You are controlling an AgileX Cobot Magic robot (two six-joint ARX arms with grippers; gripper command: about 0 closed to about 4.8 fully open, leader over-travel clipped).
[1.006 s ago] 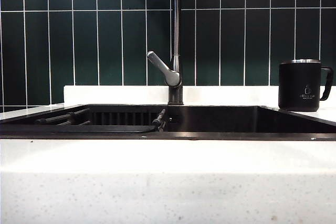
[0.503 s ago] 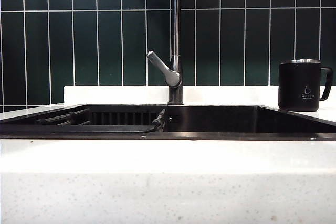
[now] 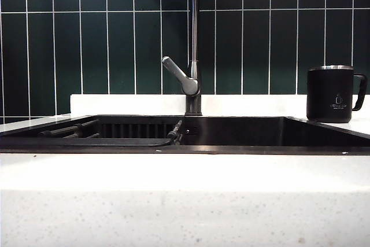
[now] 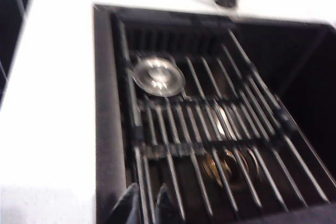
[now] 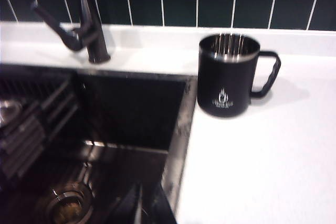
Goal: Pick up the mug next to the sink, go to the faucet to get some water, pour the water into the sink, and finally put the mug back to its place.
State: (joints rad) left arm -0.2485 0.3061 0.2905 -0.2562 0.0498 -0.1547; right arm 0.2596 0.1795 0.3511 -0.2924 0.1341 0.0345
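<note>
Presently, items by descending size, each placed against the sink.

1. Countertop point(image 3: 185, 201): white, speckled, surrounding the sink on all visible sides.
2. Sink point(image 3: 260, 131): black rectangular basin. No water seen running into it.
3. Rack point(image 4: 210, 129): dark slatted insert lying inside the sink, at its left part in the exterior view. A round metal strainer point(image 4: 157, 76) shows beneath the bars.
4. Faucet point(image 3: 194, 39): slim dark pipe rising from the sink's back edge, near its middle. The lever point(image 3: 179, 76) angles up and left. No stream is visible.
5. Mug point(image 3: 330, 93): black with a steel rim, upright on the countertop just beyond the sink's right rear corner, handle turned away from the sink. Nothing touches it.
6. Left gripper point(image 4: 147, 211): in front of the sink's left half, short of the rack. Its tips are close together and hold nothing; the blur hides whether they actually meet.
7. Right gripper point(image 5: 140, 208): in front of the sink's right part, well apart from the mug. Its tips look pressed together and empty.

Change noted: none among the fixed items. Over the last second the mug, the lever and the sink contents keep the same places in the exterior view, and no arm enters it.

Assessment: with the mug in its place, the faucet dry and both pincers empty, no step is in hand. The right arm is the better placed to reach the mug.
</note>
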